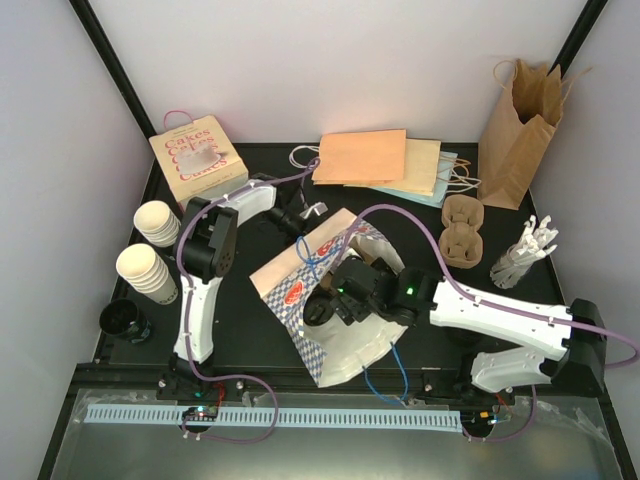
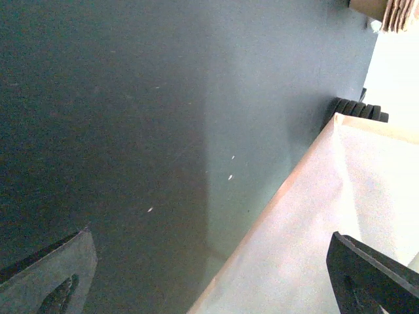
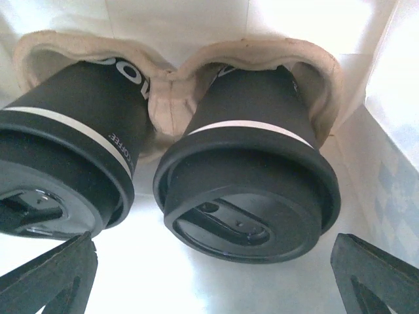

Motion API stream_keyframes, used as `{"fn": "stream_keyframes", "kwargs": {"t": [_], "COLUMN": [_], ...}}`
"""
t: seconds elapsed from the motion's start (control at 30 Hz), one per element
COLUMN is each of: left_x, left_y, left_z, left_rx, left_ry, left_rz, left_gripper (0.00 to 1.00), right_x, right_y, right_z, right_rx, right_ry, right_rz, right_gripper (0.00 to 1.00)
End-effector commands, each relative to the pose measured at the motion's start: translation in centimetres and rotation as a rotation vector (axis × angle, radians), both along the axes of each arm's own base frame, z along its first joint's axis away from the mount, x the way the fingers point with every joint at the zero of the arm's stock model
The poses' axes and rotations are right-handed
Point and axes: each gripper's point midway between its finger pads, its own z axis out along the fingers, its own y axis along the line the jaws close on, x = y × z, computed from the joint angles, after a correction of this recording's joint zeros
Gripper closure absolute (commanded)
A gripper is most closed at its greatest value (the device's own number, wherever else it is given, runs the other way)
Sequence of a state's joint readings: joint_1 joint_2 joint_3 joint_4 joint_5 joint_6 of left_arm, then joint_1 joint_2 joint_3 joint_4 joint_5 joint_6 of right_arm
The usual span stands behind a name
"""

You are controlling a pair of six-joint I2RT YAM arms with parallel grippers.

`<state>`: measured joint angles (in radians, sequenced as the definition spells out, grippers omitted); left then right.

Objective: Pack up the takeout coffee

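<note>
Coffee cups, two black ones with black lids, lay tipped on their sides in a pulp carrier. They filled the middle of the right wrist view, deep inside the white paper bag that lay flat at the middle of the desk in the top view. The carrier probably kept the pair together so they could go in as one load. The right tool sat at the bag's mouth, jaws spread wide, gripping nothing. The left tool, equally open and empty, hovered by the bag's upper edge, perhaps to steady it. Spare cream cups stood stacked at the left.
</note>
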<state>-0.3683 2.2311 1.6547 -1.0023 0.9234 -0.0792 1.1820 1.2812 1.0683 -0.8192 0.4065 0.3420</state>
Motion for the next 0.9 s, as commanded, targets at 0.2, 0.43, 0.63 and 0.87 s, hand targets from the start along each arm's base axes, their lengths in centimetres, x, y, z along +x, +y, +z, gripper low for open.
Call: {"fn": "stream_keyframes", "kwargs": {"t": [0.2, 0.43, 0.63, 0.87], "left_x": [-2.0, 2.4, 5.6, 6.9], "left_y": [-3.2, 0.4, 4.7, 8.2], "left_z": [2.4, 3.8, 5.2, 7.2], "left_rx": [0.009, 0.182, 0.325, 0.376], "left_ry": [-0.093, -0.275, -0.384, -0.431], "left_rz": [-0.092, 0.052, 0.154, 0.236], "left_gripper": [0.01, 0.01, 0.01, 0.01], "right_x": [-2.0, -1.7, -0.3, 1.2], "right_y": [-2.6, -2.0, -1.1, 0.2], "right_z": [0.9, 0.9, 0.9, 0.4], "right_rx": [-0.016, 0.004, 0.004, -0.009], "right_ry": [0.122, 0.168, 0.182, 0.214], "right_rz": [-0.055, -0.039, -0.026, -0.006], "right_gripper": [0.00, 0.00, 0.00, 0.00]}}
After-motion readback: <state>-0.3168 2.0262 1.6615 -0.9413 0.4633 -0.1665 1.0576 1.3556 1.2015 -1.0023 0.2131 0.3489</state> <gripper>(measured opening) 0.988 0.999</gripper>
